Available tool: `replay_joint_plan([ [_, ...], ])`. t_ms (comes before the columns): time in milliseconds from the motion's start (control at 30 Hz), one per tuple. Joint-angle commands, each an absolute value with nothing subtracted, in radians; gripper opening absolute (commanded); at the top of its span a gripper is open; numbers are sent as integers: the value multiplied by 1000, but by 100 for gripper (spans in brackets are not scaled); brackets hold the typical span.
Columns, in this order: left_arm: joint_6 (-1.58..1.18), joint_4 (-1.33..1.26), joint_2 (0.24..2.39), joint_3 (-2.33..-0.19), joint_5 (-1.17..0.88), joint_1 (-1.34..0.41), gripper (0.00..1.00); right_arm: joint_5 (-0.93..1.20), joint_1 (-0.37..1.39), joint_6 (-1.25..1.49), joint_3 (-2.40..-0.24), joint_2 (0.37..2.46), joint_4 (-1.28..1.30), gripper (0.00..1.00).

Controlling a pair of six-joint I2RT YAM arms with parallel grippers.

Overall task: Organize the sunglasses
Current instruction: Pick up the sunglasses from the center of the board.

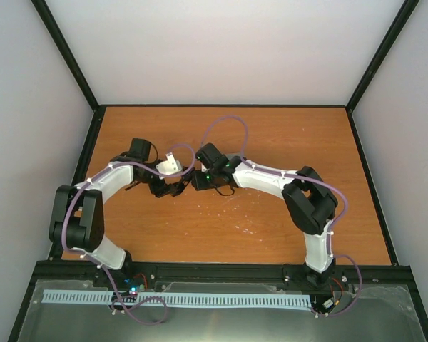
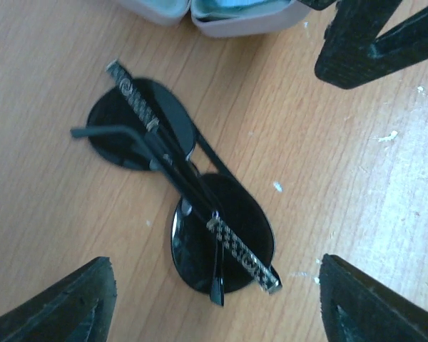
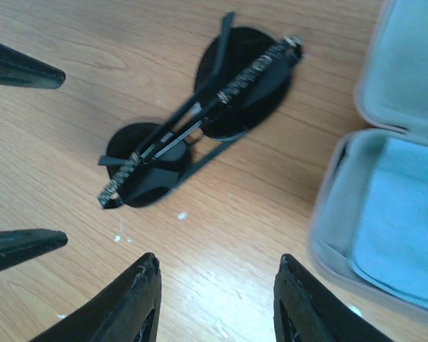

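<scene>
The sunglasses (image 2: 200, 221) lie folded on the wooden table, lenses down, with the patterned arms crossed on top. They also show in the right wrist view (image 3: 200, 114). My left gripper (image 2: 215, 262) is open, its tips hovering on either side of the near lens without touching it. My right gripper (image 3: 217, 258) is open and empty, a short way back from the glasses. In the top view both grippers, left (image 1: 167, 189) and right (image 1: 200, 178), meet at mid-table and hide the glasses.
The pink case (image 3: 332, 214) lies open right of the glasses, with the pale blue cloth (image 3: 406, 228) inside; its rim shows in the left wrist view (image 2: 221, 21) and it is mostly hidden in the top view (image 1: 172, 165). The right gripper's fingers (image 2: 371, 43) stand close by.
</scene>
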State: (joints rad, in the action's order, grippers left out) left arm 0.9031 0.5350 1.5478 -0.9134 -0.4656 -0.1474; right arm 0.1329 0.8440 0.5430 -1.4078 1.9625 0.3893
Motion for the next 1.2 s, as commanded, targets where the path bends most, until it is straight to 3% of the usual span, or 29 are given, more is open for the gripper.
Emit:
replay_joint_plan([
  [0,838,541,1587,-997,-407,-196,73,110,806,561,-1338,1841,333,44],
  [167,800,543,1639,-1025,-371,-228,59,112,775,559,-1271,1778,310,44],
  [900,736,546,1800,-1095,-292,-288,38,98,724,535,-1176,1657,289,45],
  [1167,733,553,1811,-1097,-291,-293,21,102,719,528,-1181,1656,293,45],
])
